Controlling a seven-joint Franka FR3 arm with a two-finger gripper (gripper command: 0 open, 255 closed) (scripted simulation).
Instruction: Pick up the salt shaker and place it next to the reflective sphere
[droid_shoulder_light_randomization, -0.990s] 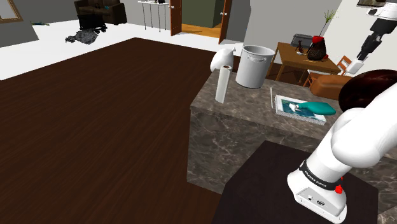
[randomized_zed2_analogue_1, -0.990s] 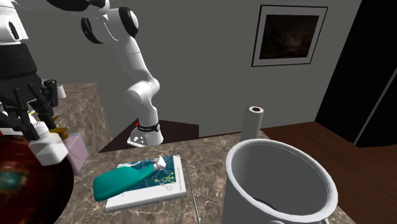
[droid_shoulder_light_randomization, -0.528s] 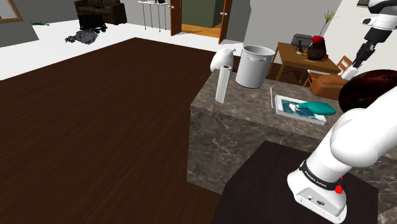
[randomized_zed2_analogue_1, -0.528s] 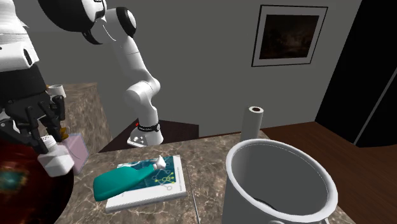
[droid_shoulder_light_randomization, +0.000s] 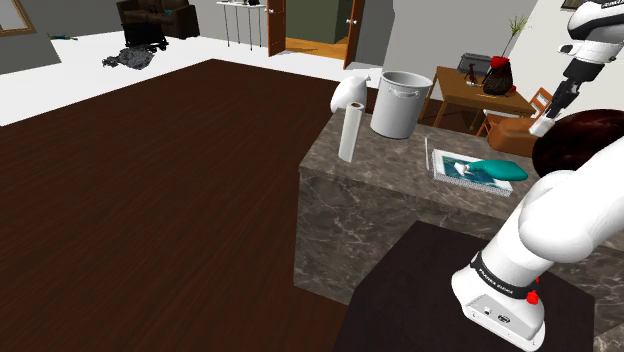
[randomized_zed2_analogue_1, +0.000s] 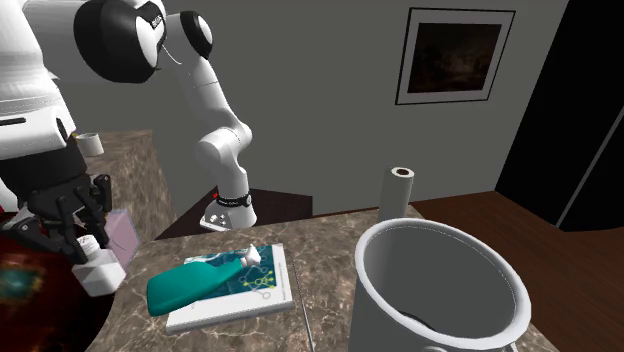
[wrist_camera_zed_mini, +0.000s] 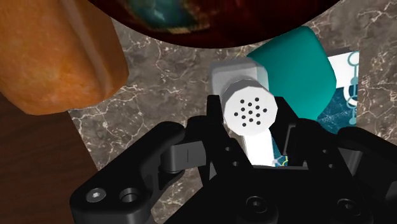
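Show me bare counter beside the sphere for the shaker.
Bare marble lies between the sphere, the orange loaf and the teal bottle, beside the held salt shaker. More lies between the paper roll and the book. Crowded around the pot.

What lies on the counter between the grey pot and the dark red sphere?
A teal bottle resting on a book, as the second exterior view shows.

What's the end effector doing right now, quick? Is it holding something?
The end effector is closed, holding the white salt shaker.
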